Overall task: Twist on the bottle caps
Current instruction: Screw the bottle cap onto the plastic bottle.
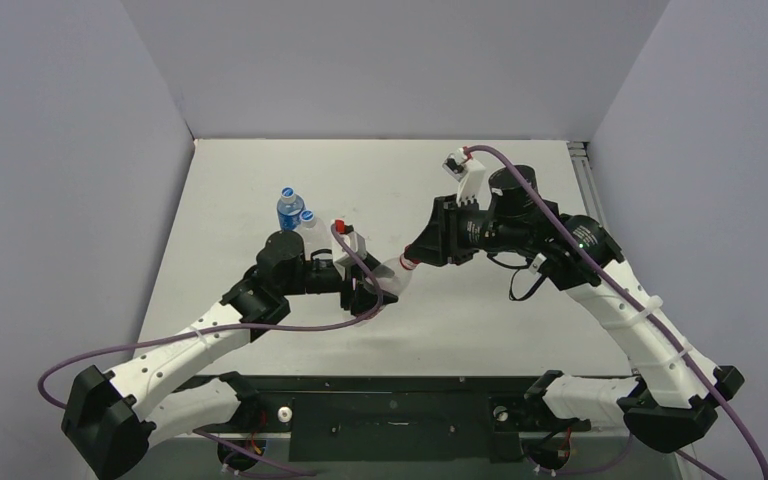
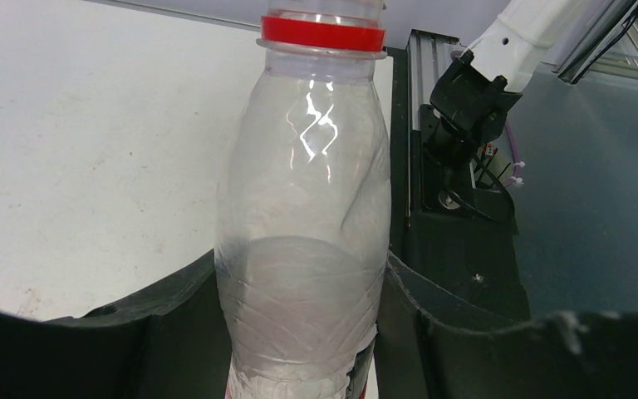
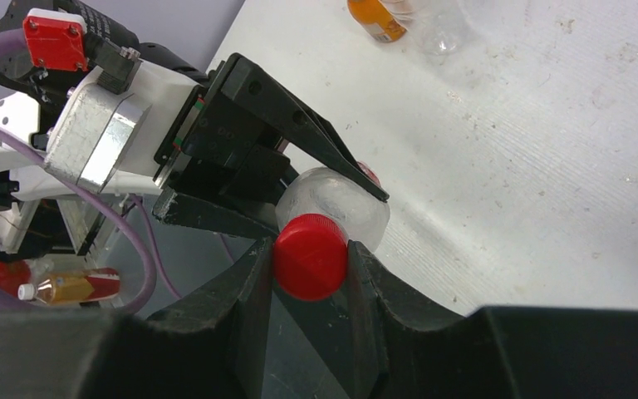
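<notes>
A clear plastic bottle (image 2: 303, 233) with a red neck ring (image 2: 322, 33) is held tilted above the table, my left gripper (image 2: 299, 332) shut around its lower body. In the top view the bottle (image 1: 393, 279) points up and right from the left gripper (image 1: 370, 292) toward the right gripper (image 1: 408, 263). My right gripper (image 3: 311, 274) is shut on a red cap (image 3: 311, 256) at the bottle's mouth. I cannot tell how far the cap sits on the threads. The left gripper's fingers (image 3: 299, 133) flank the bottle (image 3: 345, 199) well below the cap.
Two bottles with blue caps (image 1: 288, 205) (image 1: 307, 220) stand on the white table (image 1: 500, 310), behind and to the left of the left wrist. An orange-labelled bottle (image 3: 378, 18) stands further off on the table. Grey walls enclose three sides. A black rail (image 2: 453, 208) edges the table.
</notes>
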Motion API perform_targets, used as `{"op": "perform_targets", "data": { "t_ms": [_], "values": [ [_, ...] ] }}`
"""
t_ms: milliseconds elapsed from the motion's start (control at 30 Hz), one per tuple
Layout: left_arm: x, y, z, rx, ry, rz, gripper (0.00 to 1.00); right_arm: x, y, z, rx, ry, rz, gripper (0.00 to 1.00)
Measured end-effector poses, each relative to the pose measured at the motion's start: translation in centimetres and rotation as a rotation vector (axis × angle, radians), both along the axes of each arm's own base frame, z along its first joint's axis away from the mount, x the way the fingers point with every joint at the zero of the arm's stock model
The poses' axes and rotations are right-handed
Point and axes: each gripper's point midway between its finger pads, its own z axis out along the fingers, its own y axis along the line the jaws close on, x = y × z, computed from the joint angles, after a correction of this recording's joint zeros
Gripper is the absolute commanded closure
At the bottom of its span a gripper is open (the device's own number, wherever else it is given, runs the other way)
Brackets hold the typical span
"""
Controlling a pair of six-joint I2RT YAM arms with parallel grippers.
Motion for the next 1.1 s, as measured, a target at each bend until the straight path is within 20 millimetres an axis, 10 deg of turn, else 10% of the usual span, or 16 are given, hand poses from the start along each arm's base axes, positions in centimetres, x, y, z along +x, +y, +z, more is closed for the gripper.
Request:
{"op": "perform_targets", "data": {
  "t_ms": [1100],
  "values": [
    [2.0, -0.7, -1.5, 0.023, 0.032, 0.087, 1.0, 2.1, -0.2, -1.3, -0.096, -0.069, -0.089, 0.85]
  ]
}}
